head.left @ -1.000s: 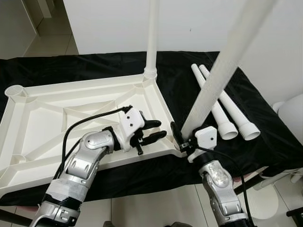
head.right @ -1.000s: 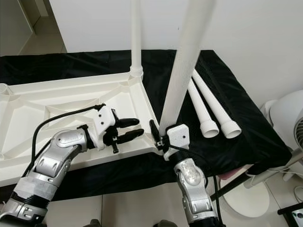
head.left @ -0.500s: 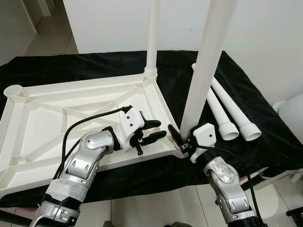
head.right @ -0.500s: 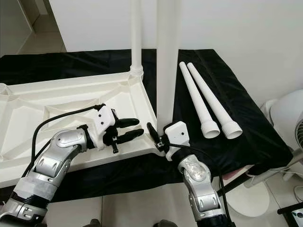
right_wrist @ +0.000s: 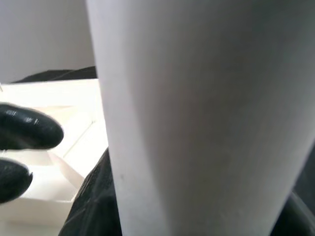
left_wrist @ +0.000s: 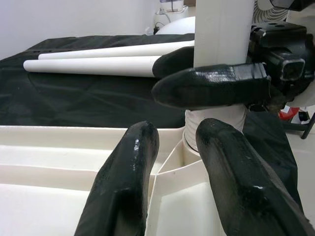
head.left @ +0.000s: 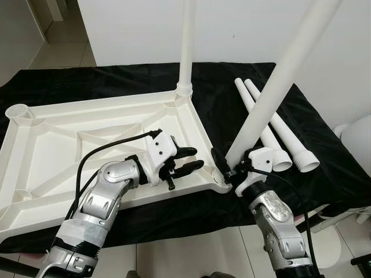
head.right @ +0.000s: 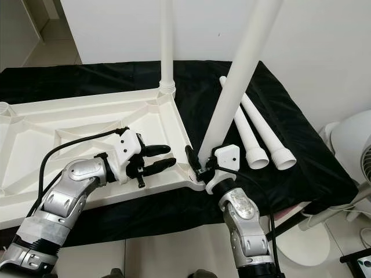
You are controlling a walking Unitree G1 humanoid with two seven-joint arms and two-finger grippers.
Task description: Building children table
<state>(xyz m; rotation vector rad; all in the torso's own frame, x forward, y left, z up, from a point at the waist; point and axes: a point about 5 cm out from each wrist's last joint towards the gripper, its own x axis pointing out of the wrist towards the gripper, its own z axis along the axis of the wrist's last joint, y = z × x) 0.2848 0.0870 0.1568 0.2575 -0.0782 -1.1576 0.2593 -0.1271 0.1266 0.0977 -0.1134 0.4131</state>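
Gripping tilted table leg (head.left: 272, 92), right hand (head.left: 231, 168) closed around it

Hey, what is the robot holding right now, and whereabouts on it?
The right gripper clamps a long white plastic table leg near its bottom end, at the upturned white tabletop's corner socket. The left gripper holds nothing.

A low surface is covered by a black cloth (head.left: 104, 81). An upturned white plastic tabletop (head.left: 69, 139) is laid flat on the cloth, ribbed underside up, beneath and in front of the left gripper (head.left: 186, 160). Two loose white table legs (head.left: 284, 136) are laid side by side on the cloth, just beyond the right gripper (head.left: 223, 165).
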